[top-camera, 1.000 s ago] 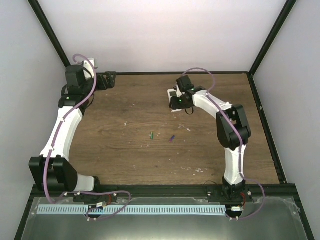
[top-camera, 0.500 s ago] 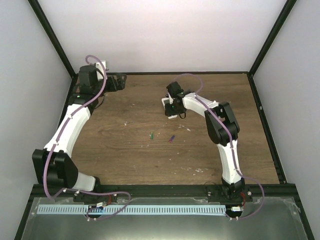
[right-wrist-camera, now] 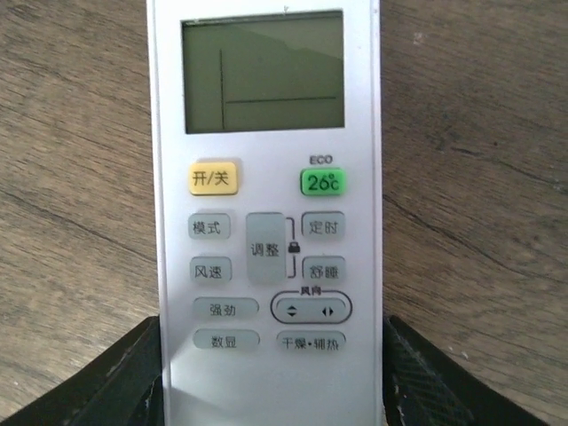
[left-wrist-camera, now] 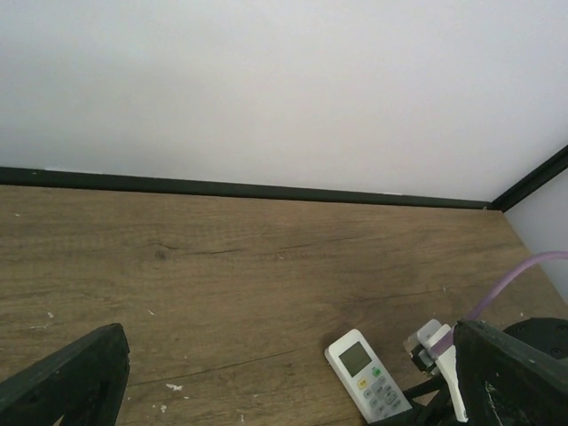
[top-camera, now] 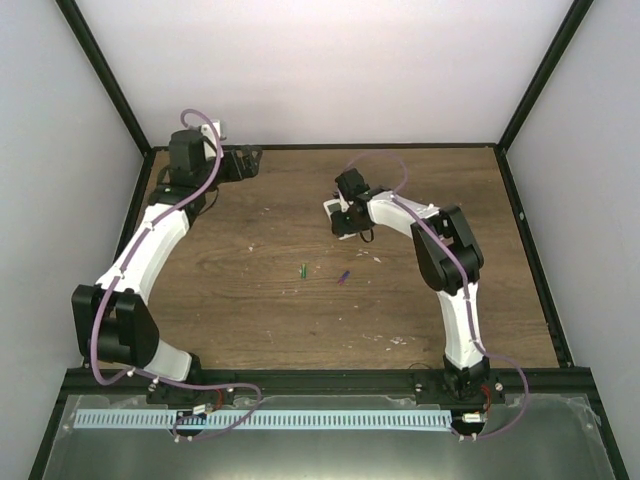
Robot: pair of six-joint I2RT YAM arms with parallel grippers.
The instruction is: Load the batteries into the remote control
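Snugly clasped by right pincer, remote control

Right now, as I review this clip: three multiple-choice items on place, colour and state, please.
1. The green battery and purple battery lie: A on the table, apart from the remote control; B inside it; C on top of it.
2. Coloured buttons under its display: A red, blue; B yellow, green; C both orange.
3. The left gripper is: A shut on a battery; B shut on the remote; C open, empty.
Key: A, both loose mid-table; B, right wrist view shows them; C, only table between its fingers.
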